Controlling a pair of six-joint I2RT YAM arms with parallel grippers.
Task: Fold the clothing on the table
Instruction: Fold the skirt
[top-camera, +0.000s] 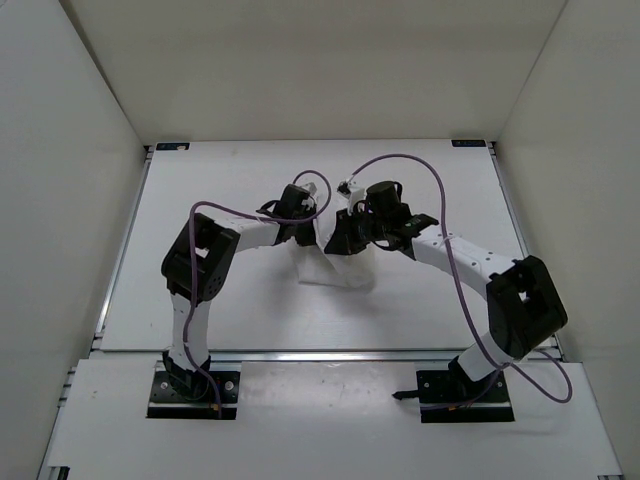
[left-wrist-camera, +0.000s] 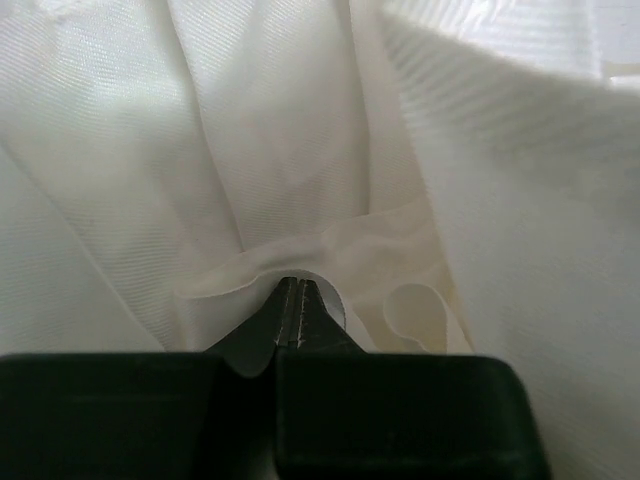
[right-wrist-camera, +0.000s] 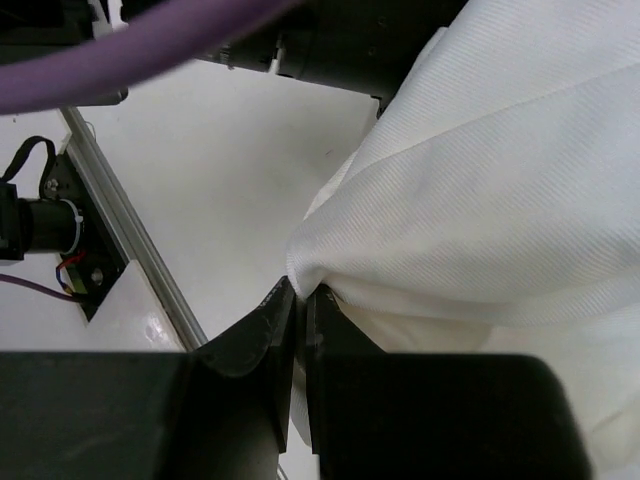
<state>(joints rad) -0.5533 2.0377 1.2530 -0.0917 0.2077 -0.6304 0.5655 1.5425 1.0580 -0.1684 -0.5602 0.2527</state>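
Currently, locate the clothing (top-camera: 335, 268) over the middle of the table (top-camera: 420, 310), gathered into a small wrinkled bunch hanging between both grippers. Note the left gripper (left-wrist-camera: 293, 305) above the table centre, on the bunch's side toward the table's left edge. From the left wrist view, confirm jaws pressed together on a thin folded hem of the white fabric, with more cloth filling the view beyond. Note the right gripper (right-wrist-camera: 300, 300) on the side toward the table's right edge, close beside the left one. From the right wrist view, confirm jaws closed on a pinched fold of finely ribbed cloth draping away above bare table surface. Find the metal rail (right-wrist-camera: 125, 235) along the table's edge in that same view. Treat contact between the lowest fabric and the table as undetermined. See a purple cable (top-camera: 440, 200) looping over each arm above the table.
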